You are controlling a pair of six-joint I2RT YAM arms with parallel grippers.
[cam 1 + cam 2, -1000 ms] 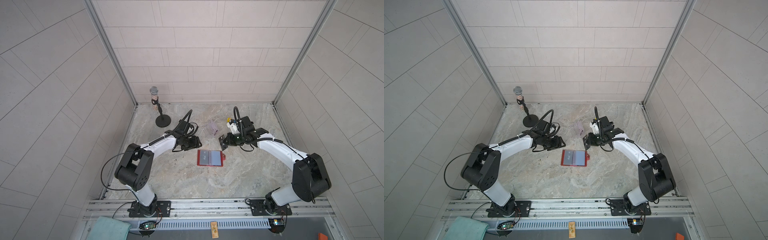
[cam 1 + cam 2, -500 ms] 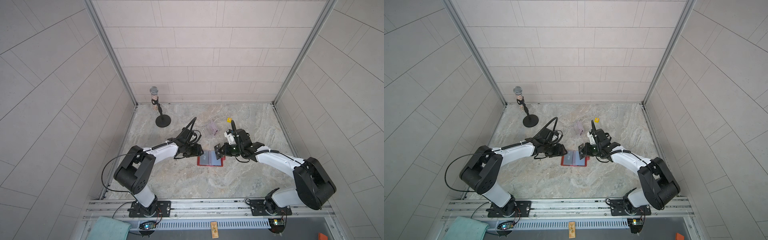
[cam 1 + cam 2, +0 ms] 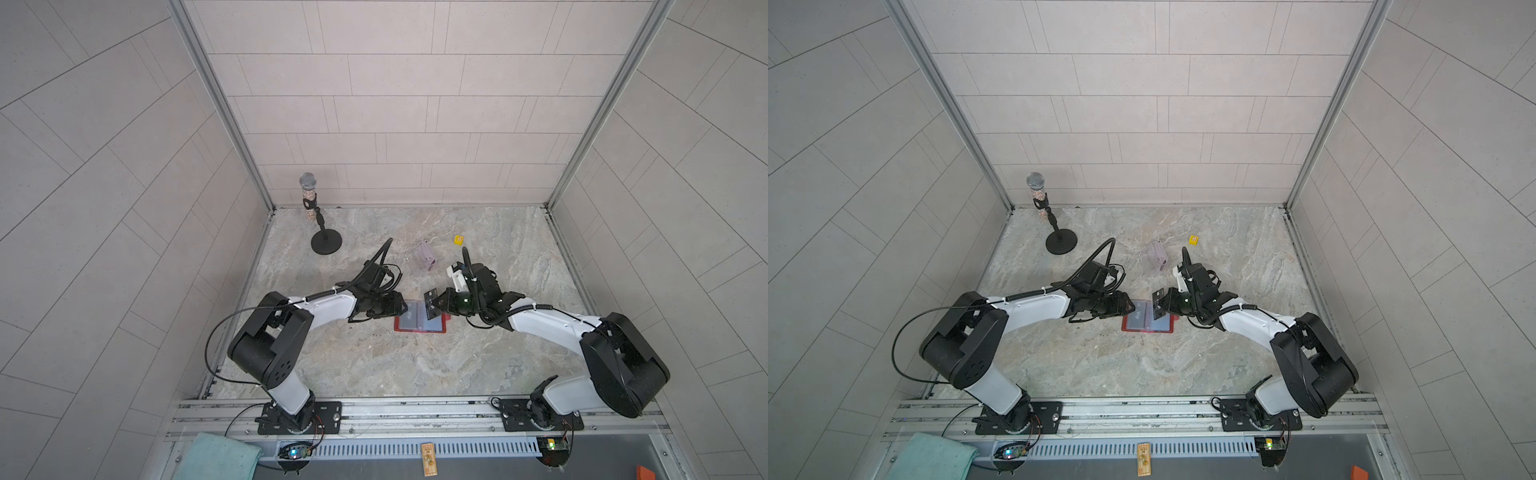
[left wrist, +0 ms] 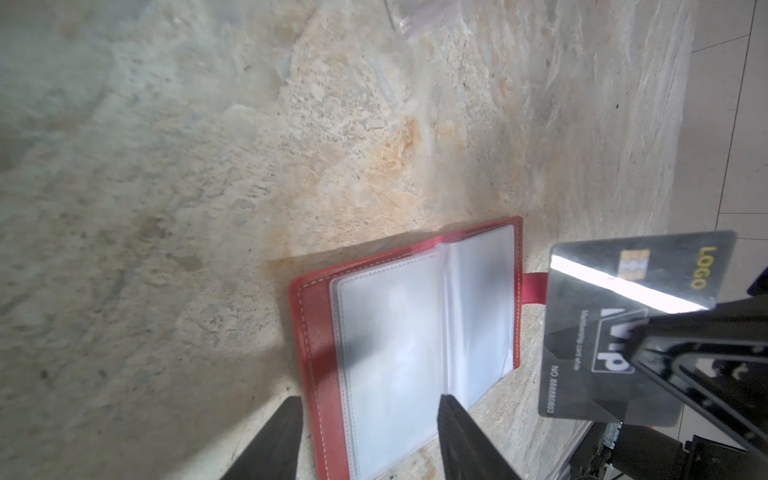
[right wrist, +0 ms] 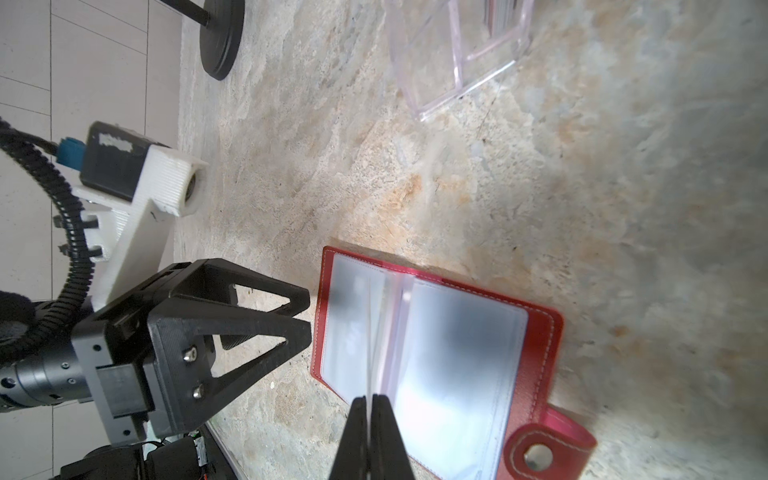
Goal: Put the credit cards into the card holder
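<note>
The red holder (image 3: 415, 320) lies open in the middle of the bench (image 3: 415, 374), its sleeves looking empty. The right fingers (image 5: 357, 419) pinch a black card (image 4: 582, 332) over it; the left fingers (image 4: 282, 436) are spread apart at its edge. No card seems in yet.

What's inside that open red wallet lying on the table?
Clear plastic sleeves fill the red card holder; the top ones look empty. Sleeves underneath are covered. The black card is outside, in the right gripper.
</note>
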